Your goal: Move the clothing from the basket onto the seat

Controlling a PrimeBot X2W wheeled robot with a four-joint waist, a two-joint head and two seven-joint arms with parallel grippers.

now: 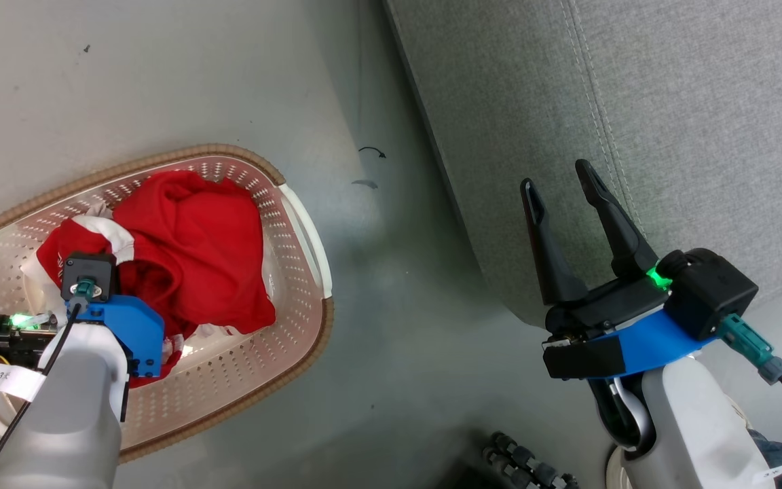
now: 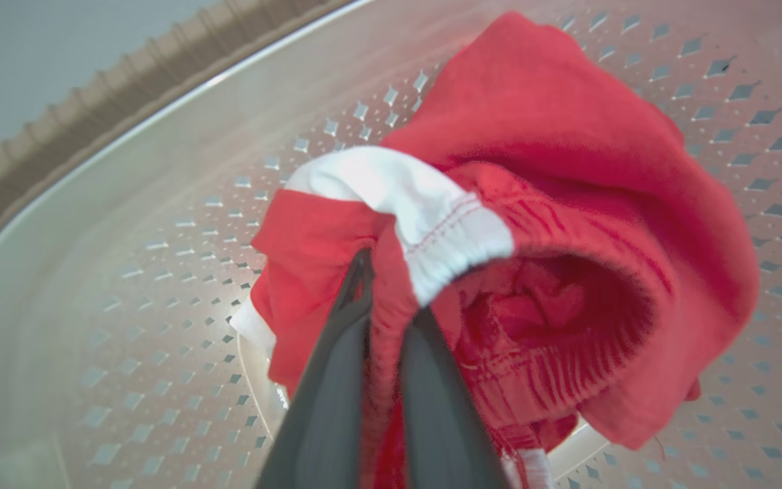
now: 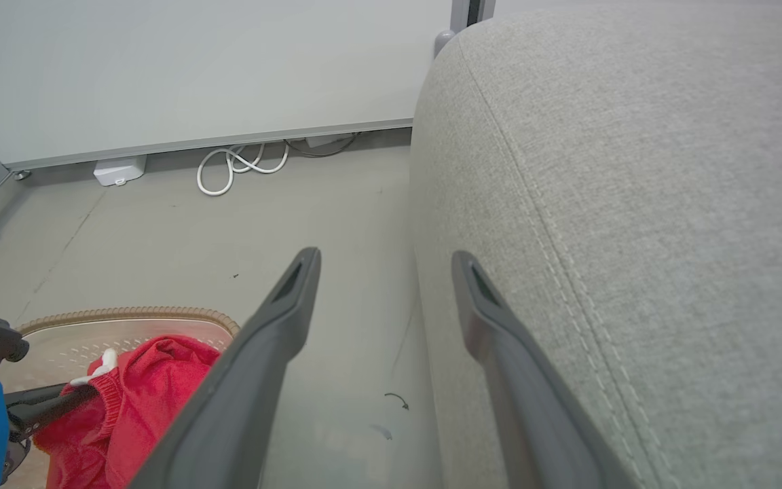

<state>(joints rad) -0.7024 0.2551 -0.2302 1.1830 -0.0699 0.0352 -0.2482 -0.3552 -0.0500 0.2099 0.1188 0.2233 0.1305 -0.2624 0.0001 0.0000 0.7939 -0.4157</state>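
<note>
Grey floor (image 1: 391, 305), head view: clothing (image 1: 194, 231) heaped in basket (image 1: 299, 224), seat (image 1: 635, 102) to the right, right gripper (image 1: 556, 175) spread, empty | left wrist: left gripper (image 2: 387, 299) pinched on red fold beside white band (image 2: 425, 217); soft, light, likely droopy | right wrist: jaws apart, seat edge alongside

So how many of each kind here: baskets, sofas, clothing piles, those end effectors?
Cream-white perforated plastic laundry basket: 1
Light grey fabric sofa: 1
Red-and-white fabric clothing heap: 1
Dark two-fingered end effectors: 2, left end effector, right end effector
Total: 5
</note>
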